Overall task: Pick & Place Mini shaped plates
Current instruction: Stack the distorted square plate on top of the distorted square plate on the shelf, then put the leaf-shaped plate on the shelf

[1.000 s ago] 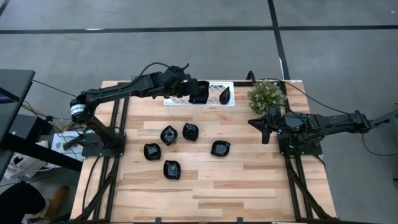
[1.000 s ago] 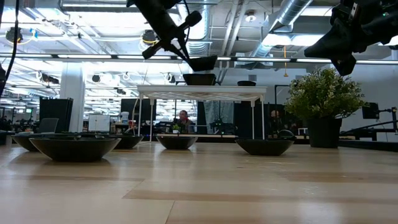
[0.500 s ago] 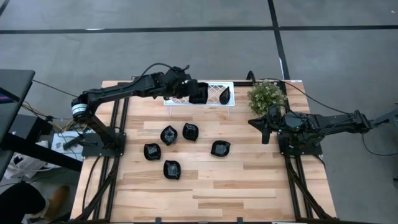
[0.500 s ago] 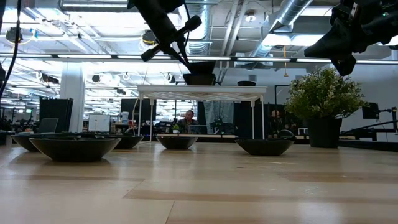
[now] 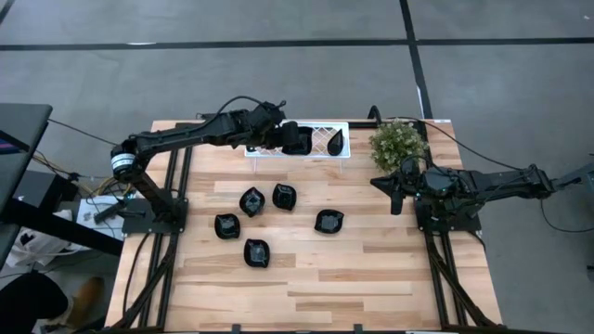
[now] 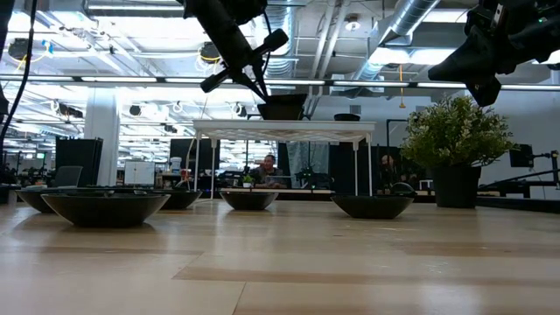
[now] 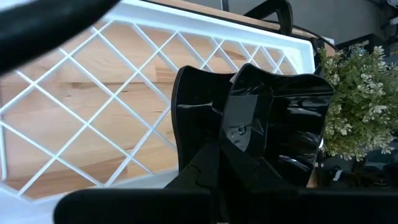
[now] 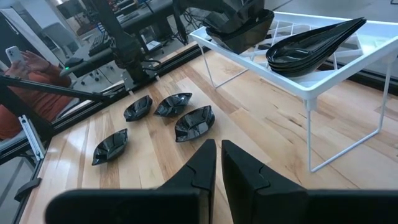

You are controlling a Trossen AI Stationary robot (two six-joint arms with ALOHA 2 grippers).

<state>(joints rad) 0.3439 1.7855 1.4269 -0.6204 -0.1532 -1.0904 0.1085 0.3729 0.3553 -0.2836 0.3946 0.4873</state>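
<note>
Left wrist view: left gripper point(image 7: 239, 163) pinches a glossy wavy-rimmed black plate point(image 7: 273, 121) over the white lattice tray point(image 7: 93, 118).

Glossy black mini plates in view. Five squarish, wavy-rimmed ones lie upright and apart on the table point(image 5: 371, 269): two side by side point(image 5: 251, 200) point(image 5: 284, 196) nearest the tray, one point(image 5: 227, 225) toward the left arm's side, one point(image 5: 257, 252) nearest the front edge, one point(image 5: 329, 221) alone toward the right. More wavy plates are at the white lattice tray point(image 5: 316, 153), one pinched at its rim by the left gripper's fingers point(image 7: 245, 168). A stack of leaf-shaped plates point(image 8: 314, 43) rests at the tray's other end.
</note>
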